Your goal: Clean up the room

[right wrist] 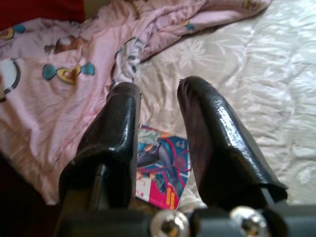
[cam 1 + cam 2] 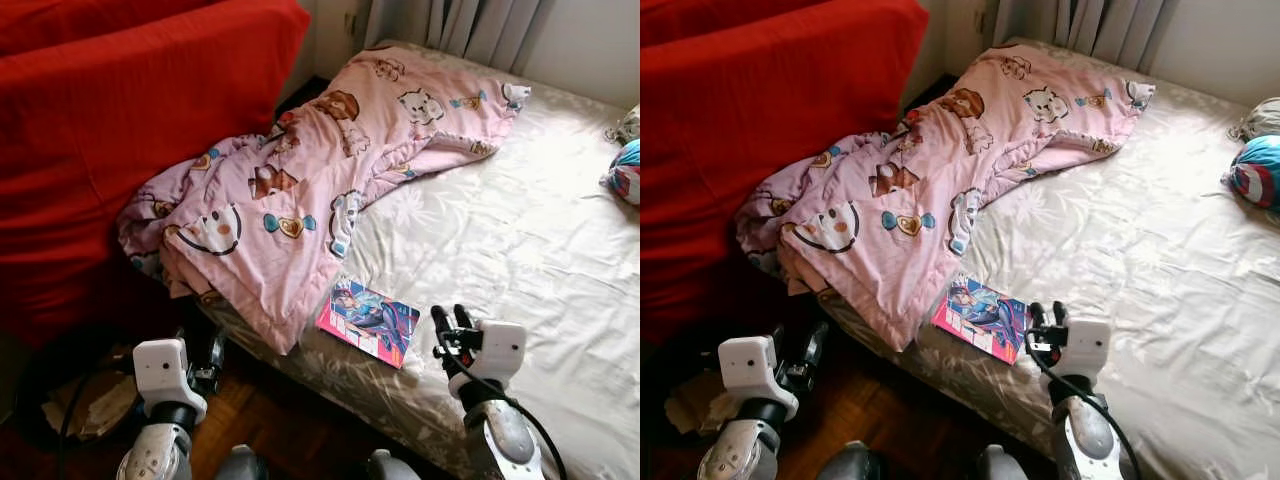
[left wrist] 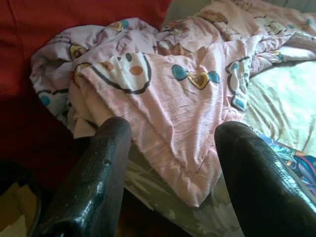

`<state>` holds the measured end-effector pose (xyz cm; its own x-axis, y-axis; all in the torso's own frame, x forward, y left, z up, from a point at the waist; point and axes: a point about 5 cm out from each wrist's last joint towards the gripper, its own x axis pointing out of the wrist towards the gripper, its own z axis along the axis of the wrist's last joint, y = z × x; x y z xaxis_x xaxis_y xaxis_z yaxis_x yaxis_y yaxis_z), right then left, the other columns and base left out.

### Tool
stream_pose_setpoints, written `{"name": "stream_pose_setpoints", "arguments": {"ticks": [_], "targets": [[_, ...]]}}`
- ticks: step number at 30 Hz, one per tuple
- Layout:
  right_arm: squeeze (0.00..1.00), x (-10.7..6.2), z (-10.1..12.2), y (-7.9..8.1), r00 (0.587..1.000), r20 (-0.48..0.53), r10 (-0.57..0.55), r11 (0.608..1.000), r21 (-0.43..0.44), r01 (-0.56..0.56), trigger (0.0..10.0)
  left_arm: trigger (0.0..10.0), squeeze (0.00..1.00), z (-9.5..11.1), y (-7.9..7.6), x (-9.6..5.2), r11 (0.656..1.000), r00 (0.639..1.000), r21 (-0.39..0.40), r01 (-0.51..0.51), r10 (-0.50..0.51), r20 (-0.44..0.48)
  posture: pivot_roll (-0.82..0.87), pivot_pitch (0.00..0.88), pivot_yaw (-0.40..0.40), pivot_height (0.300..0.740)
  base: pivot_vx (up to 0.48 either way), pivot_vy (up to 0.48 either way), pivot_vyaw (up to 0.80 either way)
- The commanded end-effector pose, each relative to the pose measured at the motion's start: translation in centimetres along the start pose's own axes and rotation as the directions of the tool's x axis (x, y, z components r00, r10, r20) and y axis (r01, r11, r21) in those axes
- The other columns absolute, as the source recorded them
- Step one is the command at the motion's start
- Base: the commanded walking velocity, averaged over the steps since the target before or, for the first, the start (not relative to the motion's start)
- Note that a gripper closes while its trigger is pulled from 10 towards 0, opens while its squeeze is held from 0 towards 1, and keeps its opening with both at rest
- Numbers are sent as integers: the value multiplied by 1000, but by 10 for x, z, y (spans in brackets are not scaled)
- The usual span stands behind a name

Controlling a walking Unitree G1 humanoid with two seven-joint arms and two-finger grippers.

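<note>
A crumpled pink cartoon-print blanket [image 2: 300, 200] lies across the left part of the bed [image 2: 500, 230], one corner hanging over the front edge. Beside that corner a colourful comic book [image 2: 368, 320] lies flat on the cream sheet. My right gripper [image 2: 450, 315] hovers just right of the book, over the bed's front edge, open and empty. In the right wrist view the book [image 1: 163, 168] shows between the right gripper's fingers. My left gripper [image 2: 207, 350] is low by the bed's corner, open, pointing at the blanket [image 3: 187, 98].
A large red sofa [image 2: 130, 130] stands against the bed's left side. A blue bundle with a red-and-white shield print [image 2: 1255, 172] lies at the bed's far right edge. Curtains [image 2: 480, 25] hang behind. Dark wooden floor [image 2: 270, 420] and some paper scraps [image 2: 90, 405] lie below.
</note>
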<state>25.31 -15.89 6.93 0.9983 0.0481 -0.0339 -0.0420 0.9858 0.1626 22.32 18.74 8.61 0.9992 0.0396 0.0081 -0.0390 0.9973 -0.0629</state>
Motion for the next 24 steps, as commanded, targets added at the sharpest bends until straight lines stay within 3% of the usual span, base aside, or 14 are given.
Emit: {"name": "stream_pose_setpoints", "arguments": {"ticks": [1,8,14,24], "targets": [[0,-1,-1,-5,1000,-10,-15,1000,0,15,10000,10000,0,-6,-4,-1,1000,999,6,20,-20,-33,3,219,-45,667,0,0,0],[0,-1,7,-23,990,6,-139,990,-6,139,10000,10000,0,-4,-1,-1,1000,999,13,16,-16,-29,8,227,-45,667,0,0,0],[0,-11,2,-21,985,14,-174,984,29,173,10000,10000,0,-4,-2,-2,1000,999,12,21,-21,-30,13,225,-45,652,0,0,0],[0,-7,2,-15,988,14,-152,988,29,151,10000,10000,0,-5,-2,-2,1000,999,15,21,-21,-32,17,214,-48,652,0,0,0]]}}
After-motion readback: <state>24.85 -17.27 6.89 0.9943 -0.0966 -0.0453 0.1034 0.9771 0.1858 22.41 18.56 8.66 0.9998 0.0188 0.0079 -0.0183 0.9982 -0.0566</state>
